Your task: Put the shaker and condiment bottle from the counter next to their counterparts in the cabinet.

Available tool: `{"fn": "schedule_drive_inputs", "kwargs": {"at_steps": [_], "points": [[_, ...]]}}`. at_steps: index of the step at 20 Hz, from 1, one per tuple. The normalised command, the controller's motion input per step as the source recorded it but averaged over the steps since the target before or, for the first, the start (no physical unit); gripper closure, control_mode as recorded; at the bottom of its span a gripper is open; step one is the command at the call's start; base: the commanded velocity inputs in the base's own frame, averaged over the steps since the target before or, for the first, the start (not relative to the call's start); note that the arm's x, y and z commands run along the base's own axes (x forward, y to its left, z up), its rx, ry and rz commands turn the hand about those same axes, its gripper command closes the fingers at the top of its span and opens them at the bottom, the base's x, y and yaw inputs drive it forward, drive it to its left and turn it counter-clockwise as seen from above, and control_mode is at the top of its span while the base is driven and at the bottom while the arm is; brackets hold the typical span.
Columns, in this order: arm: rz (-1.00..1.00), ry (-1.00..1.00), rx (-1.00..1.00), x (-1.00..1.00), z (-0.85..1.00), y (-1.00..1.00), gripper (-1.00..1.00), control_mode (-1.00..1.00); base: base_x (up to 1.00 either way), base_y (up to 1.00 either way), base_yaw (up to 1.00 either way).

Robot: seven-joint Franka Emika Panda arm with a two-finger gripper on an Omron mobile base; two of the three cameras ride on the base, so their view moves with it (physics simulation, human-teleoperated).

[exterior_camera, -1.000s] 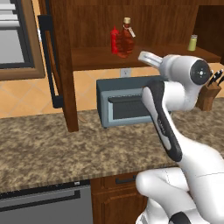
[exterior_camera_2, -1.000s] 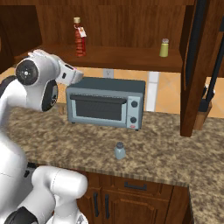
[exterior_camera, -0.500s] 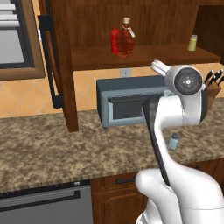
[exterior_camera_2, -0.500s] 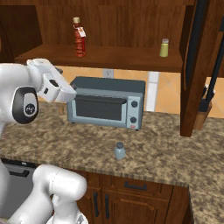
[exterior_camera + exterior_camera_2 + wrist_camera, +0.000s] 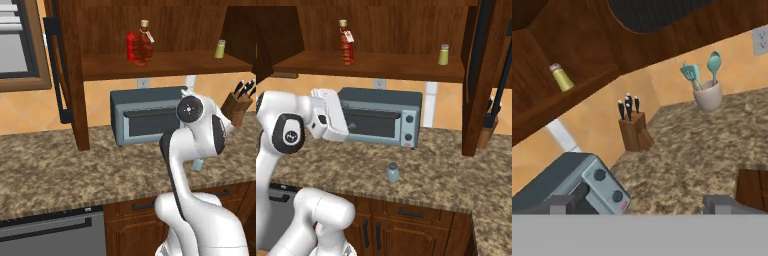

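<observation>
On the cabinet (image 5: 165, 65) shelf the condiment bottle (image 5: 145, 42) (image 5: 346, 44) stands upright, touching the slim red squeeze bottle (image 5: 131, 46). Farther right on the same shelf is the yellow-green shaker (image 5: 220, 49) (image 5: 444, 54) (image 5: 562, 77). The pale blue-grey shaker (image 5: 392, 172) (image 5: 199, 164) sits on the counter (image 5: 456, 165) in front of the toaster oven, half hidden by my arm in the left base view. My gripper (image 5: 641, 205) is open and holds nothing. Its white hand (image 5: 330, 116) hangs at toaster-oven height, left of and above the shaker.
A grey toaster oven (image 5: 150, 117) (image 5: 381, 117) (image 5: 577, 182) stands against the backsplash. To its right are a knife block (image 5: 237, 105) (image 5: 634, 132) and a crock of teal utensils (image 5: 708, 92). Open cabinet doors (image 5: 65, 75) (image 5: 483, 75) hang down beside the shelf.
My arm has folded down and away from the shelf, bringing the open hand to toaster-oven height. The condiment bottle stays on the shelf; the shaker has not moved.
</observation>
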Motion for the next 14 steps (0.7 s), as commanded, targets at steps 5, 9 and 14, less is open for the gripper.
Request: {"fn": "schedule_drive_inputs", "kwargs": {"at_steps": [5, 9, 14], "points": [[-0.17, 0.02, 0.01, -0.1, -0.82, -0.37, -1.0, -1.0, 0.0, 0.0, 0.0], [-0.07, 0.07, 0.01, -0.15, -0.9, -0.15, -1.0, -1.0, 0.0, 0.0, 0.0], [-0.04, 0.11, 0.01, 0.0, -0.64, 0.0, -1.0, -1.0, 0.0, 0.0, 0.0]]}}
